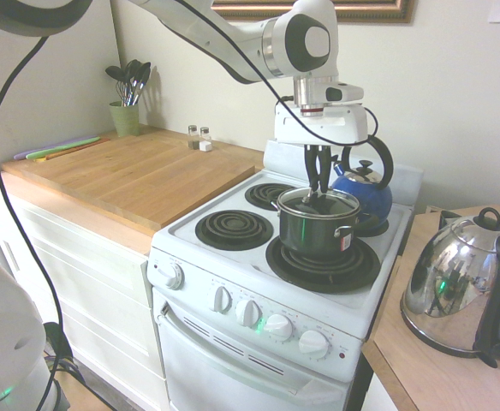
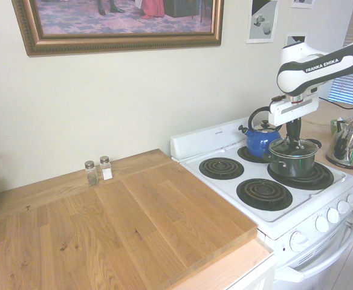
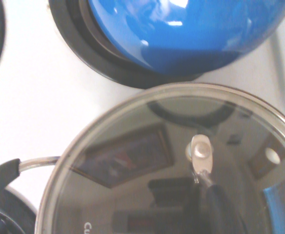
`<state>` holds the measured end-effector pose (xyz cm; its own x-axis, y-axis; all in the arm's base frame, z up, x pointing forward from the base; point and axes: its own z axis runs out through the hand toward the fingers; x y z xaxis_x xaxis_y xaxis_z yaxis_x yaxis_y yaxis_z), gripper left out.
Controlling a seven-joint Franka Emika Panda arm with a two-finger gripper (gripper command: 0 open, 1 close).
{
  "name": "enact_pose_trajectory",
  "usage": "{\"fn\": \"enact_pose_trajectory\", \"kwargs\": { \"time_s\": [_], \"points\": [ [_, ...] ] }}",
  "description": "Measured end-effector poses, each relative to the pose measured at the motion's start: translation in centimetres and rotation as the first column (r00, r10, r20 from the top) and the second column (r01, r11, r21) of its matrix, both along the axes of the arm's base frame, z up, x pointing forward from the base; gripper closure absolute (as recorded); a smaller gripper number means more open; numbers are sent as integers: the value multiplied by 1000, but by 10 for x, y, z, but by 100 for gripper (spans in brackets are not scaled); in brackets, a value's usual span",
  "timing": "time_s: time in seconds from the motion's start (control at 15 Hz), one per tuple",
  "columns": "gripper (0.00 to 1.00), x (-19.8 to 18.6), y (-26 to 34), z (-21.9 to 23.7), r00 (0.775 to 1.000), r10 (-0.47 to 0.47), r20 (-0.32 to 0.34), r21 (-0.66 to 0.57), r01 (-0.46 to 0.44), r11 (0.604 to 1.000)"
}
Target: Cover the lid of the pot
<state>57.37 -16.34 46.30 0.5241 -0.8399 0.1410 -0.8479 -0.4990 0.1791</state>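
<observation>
The gripper [image 1: 319, 190], pointing steeply down and pinching the handle of the lid [image 1: 318, 202], holds it directly over the pot [image 1: 318, 226], apparently seated on the rim.

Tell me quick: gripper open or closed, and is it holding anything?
Gripper: closed on the handle of the lid, which sits on the pot.

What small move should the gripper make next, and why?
Probably open the fingers and let go. The lid already appears to sit level on the pot, and the gripper is shut on its handle.
</observation>
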Motion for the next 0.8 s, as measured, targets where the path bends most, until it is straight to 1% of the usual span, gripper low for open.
{"fn": "enact_pose_trajectory", "kwargs": {
  "time_s": [0.27, 0.33, 0.8],
  "points": [
    [100, 0, 0, 0, 1000, 2, -1, -1, -2, 1000],
    [0, 0, 1, 0, 1000, 3, -1, -1, -3, 1000],
    [0, 0, 1, 0, 1000, 3, 0, 1, -3, 1000]
  ]
}}
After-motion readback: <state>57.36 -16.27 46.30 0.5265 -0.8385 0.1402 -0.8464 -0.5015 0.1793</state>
